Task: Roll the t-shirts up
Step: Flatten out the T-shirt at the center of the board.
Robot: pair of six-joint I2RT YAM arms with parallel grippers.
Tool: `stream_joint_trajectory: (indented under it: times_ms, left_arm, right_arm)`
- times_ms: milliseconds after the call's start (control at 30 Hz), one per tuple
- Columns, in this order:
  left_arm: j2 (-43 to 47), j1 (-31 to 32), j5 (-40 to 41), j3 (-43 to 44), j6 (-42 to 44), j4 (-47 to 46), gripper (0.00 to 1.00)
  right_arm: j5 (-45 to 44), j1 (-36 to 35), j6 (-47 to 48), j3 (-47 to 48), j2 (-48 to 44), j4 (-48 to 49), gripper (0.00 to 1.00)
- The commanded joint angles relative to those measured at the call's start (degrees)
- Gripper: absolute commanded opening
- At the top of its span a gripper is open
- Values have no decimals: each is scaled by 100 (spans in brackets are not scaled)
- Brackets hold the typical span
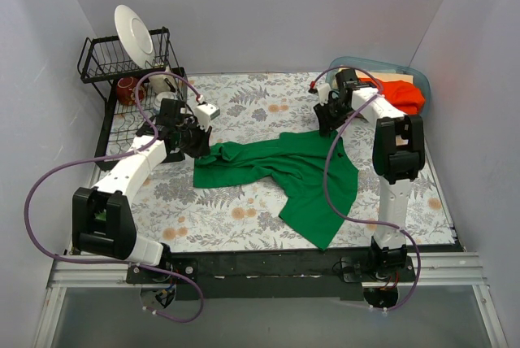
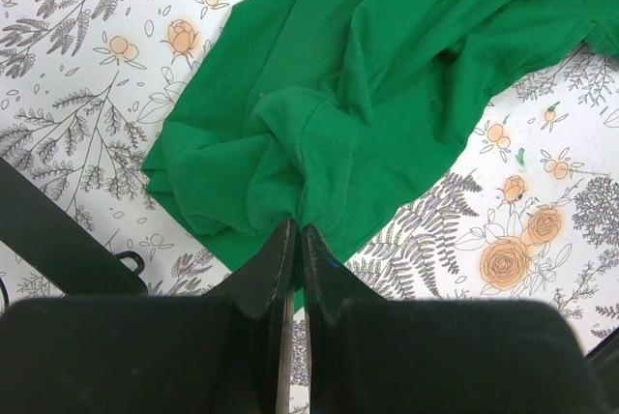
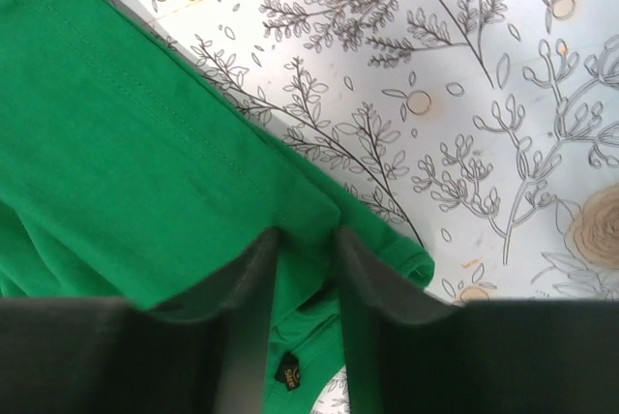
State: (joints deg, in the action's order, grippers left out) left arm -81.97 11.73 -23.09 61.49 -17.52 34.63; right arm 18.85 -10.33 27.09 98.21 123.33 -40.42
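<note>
An emerald green t-shirt (image 1: 301,173) lies crumpled across the middle of the flowered table, with one end hanging toward the near edge. My left gripper (image 1: 197,146) is shut on a bunched fold at the shirt's left end (image 2: 295,228). My right gripper (image 1: 327,120) is at the shirt's far right corner. Its fingers stand apart on either side of a ridge of green cloth (image 3: 308,230) near the collar, with the neck label below. An orange-red t-shirt (image 1: 402,92) lies in a tub at the back right. A pale tan shirt is in the tub too.
A clear bluish tub (image 1: 357,63) holds the orange-red shirt at the back right. A black wire dish rack (image 1: 101,59) with a white plate (image 1: 134,35) and a brown mug (image 1: 126,89) stands at the back left. White walls enclose the table.
</note>
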Motion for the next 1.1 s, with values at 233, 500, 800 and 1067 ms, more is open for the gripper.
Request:
stream_joint_trajectory:
  times_ms: [233,500,800,1067]
  left_arm:
    - [190,-39,24,100,134,35,0]
    - [305,-47,849,-32,214,-518,0]
    - [515,-250,1289,126,416,-800,0]
    - [612,-417,1738,977,1154,-1002,0]
  right_arm:
    - [470,-31,-28,488,-299,-27,1]
    - [330,-66,85,-845,-2479,887,1]
    - [-530,-31,-98,-1709,-4219,975,1]
    - [-1859,145,-722,-1262,-4695,1642,1]
